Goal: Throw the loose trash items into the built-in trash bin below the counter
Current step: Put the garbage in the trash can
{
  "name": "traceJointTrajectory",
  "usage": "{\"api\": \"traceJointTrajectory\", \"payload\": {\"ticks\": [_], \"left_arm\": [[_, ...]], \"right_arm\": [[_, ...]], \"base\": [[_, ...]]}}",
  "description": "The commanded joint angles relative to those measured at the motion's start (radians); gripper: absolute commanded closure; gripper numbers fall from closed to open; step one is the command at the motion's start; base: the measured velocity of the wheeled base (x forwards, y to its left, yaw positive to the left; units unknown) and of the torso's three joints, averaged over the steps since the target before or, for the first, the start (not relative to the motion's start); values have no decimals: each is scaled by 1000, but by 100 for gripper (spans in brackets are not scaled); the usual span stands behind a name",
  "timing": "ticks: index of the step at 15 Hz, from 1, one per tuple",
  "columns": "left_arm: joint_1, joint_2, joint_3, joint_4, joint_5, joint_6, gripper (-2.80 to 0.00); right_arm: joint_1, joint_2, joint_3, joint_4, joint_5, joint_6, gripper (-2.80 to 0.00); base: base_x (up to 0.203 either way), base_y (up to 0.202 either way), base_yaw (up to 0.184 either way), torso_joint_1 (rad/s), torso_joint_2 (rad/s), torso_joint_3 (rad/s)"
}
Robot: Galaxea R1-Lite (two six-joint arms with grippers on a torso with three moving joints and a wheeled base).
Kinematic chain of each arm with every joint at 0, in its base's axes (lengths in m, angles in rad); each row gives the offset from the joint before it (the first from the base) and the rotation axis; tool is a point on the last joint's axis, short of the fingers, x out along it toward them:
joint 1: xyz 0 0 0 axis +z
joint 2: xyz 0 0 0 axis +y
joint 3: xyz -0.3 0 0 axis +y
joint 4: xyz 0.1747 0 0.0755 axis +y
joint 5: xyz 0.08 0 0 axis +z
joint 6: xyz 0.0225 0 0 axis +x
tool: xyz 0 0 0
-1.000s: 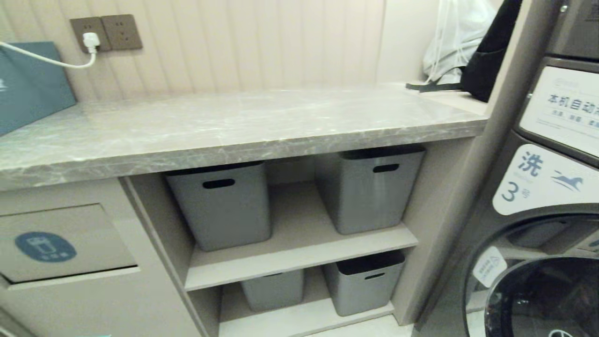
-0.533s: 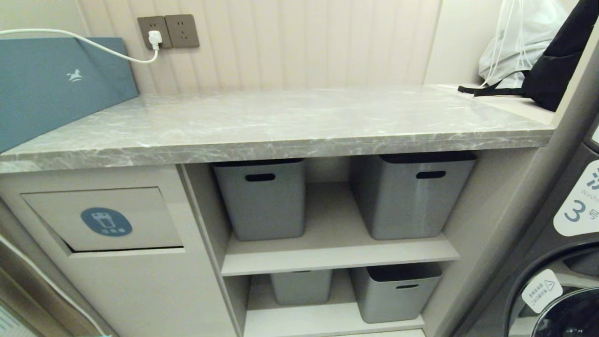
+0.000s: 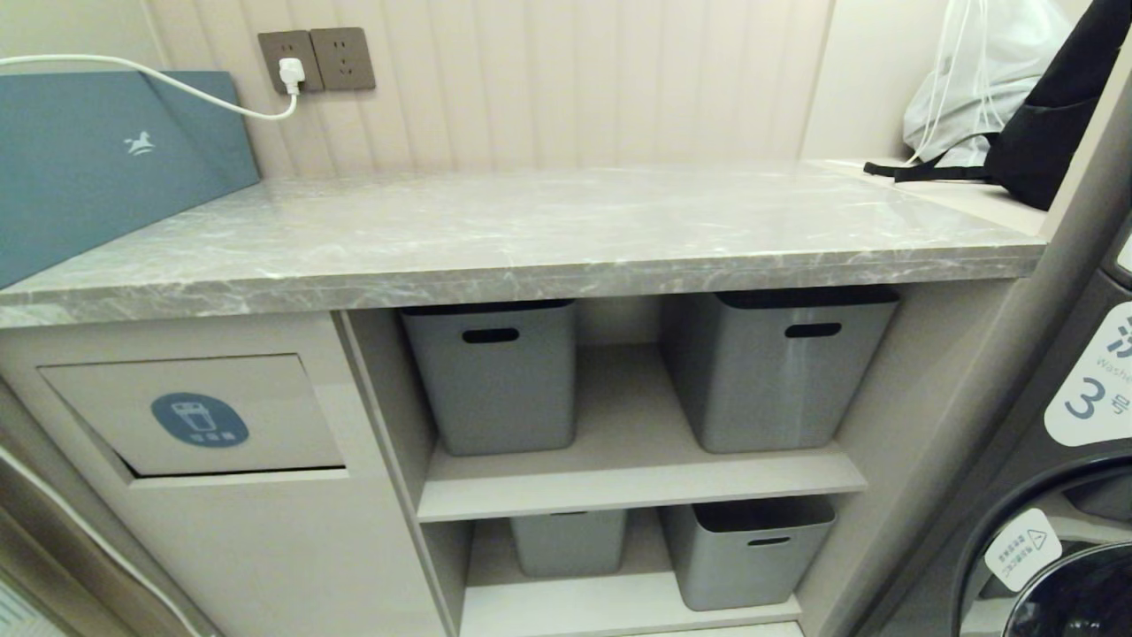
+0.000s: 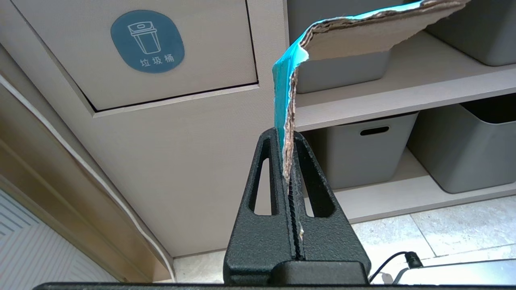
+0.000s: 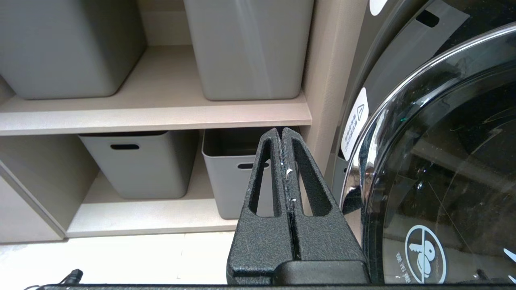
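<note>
The counter [image 3: 531,230] is a grey veined stone slab, and no trash shows on it. Under its left end is the built-in trash bin [image 3: 265,398], a shut beige flap with a blue oval sticker [image 3: 199,419]. Neither arm shows in the head view. My left gripper [image 4: 285,135] is shut on a torn brown cardboard scrap [image 4: 354,34] with a blue face. The scrap stands up from the jaws and folds over towards the shelves. The gripper hangs low before the cabinet, below and to the right of the bin flap [image 4: 201,52]. My right gripper [image 5: 281,131] is shut on nothing, low before the shelves.
Grey tubs [image 3: 495,372] [image 3: 778,367] stand on the open shelves right of the bin, with more below [image 3: 752,548]. A washing machine [image 3: 1088,442] fills the right side. A teal box [image 3: 97,159] and a plugged white cable sit at the counter's left, bags [image 3: 1017,97] at its far right.
The whole head view shifted right between one second and half a second ago, so the camera moved; it has stayed still since. Nothing on the counter or shelves has moved.
</note>
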Motion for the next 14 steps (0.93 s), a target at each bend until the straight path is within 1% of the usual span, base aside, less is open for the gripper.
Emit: {"api": "traceJointTrajectory", "payload": {"ticks": [1, 4, 14], "left_arm": [[0, -1, 0, 0, 0, 1, 0], [0, -2, 6, -23, 2, 1, 0], [0, 0, 8, -23, 1, 1, 0]], "right_arm": [[1, 0, 0, 0, 0, -1, 0], [0, 0, 0, 0, 0, -1, 0], [0, 0, 0, 0, 0, -1, 0]], "base": [[0, 0, 0, 0, 0, 0], [0, 0, 0, 0, 0, 0], [0, 0, 0, 0, 0, 0]]}}
